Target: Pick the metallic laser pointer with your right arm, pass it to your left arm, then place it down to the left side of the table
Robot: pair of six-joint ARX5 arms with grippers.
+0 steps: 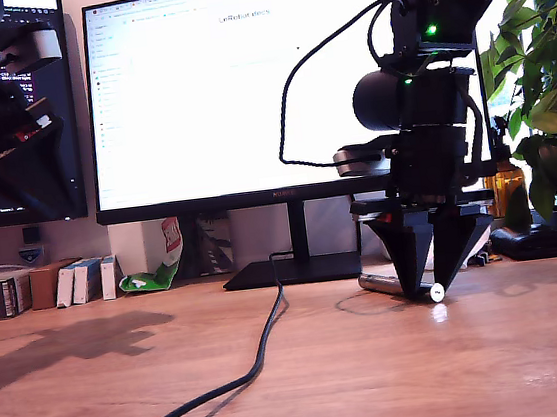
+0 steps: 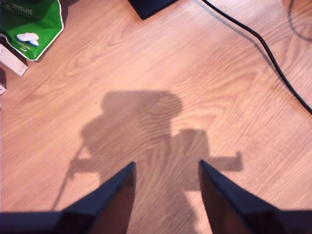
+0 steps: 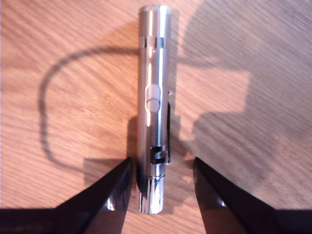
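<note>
My second gripper (image 3: 161, 168) stands low over the table (image 1: 100, 410) toward the exterior view's right, its 2 jaws spread either side of the metallic laser pointer (image 3: 153, 112), which lies flat on the wood between them; whether a jaw tip touches the barrel I cannot tell. In the exterior view its bright end cap faces the camera. My first gripper (image 2: 165, 170) hangs high at the exterior view's left, jaws parted over bare wood. A black cable (image 1: 243, 379) snakes across the middle, and small boxes (image 1: 81, 281) line the back edge
</note>
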